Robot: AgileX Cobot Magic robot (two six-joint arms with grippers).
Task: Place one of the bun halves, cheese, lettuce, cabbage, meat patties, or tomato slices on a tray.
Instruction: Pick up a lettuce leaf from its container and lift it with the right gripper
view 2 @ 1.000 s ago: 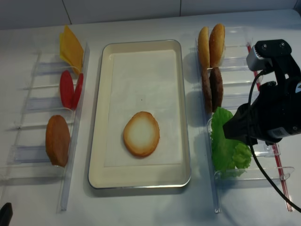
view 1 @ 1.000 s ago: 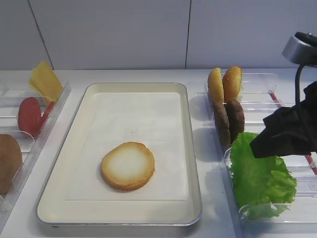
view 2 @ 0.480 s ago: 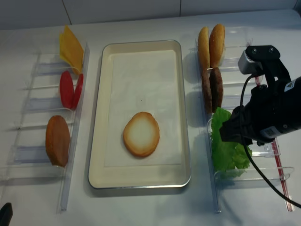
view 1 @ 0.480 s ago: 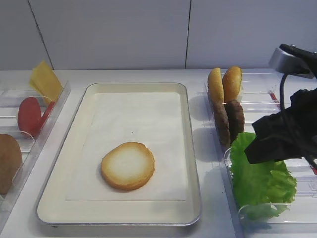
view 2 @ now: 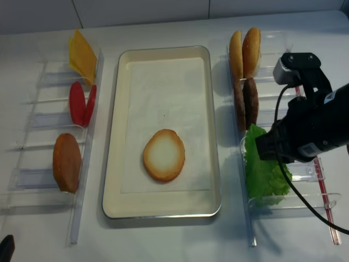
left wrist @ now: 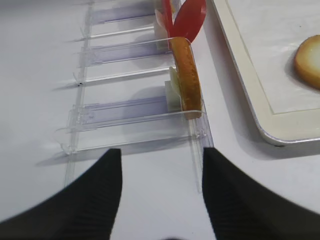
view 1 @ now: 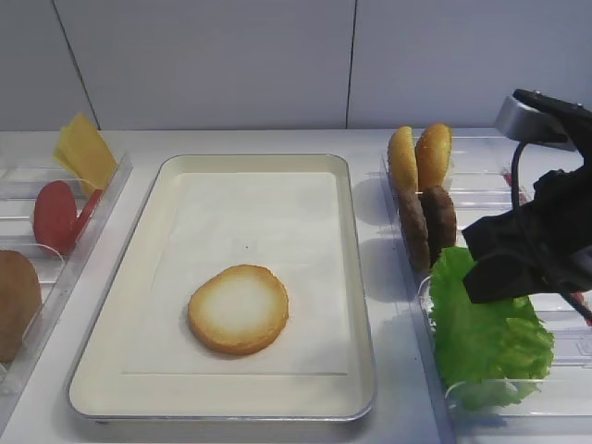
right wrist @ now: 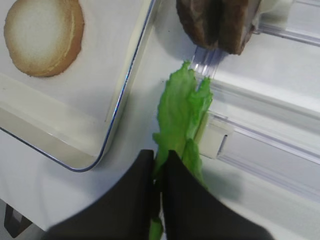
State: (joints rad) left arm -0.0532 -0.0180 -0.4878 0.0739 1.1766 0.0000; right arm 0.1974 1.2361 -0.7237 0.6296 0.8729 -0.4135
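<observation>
In the high views the black right end effector is plainly visible at the top of the lettuce (view 1: pixel 481 338). The wrist view cuts its fingers (right wrist: pixel 137 195) off at the lower edge. Beside the tray (view 1: pixel 148 268), one bun half (view 1: pixel 14 301) runs off the left edge. The left end effector (left wrist: pixel 160 200) is blurred and cropped, probably standing apart.

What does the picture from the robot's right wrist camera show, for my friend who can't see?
The right gripper has its black jaws pinched shut on the lettuce, a ruffled green leaf standing in a clear plastic bin. Two meat patties stand behind it, and a bun half lies cut face up on the tray at left.
</observation>
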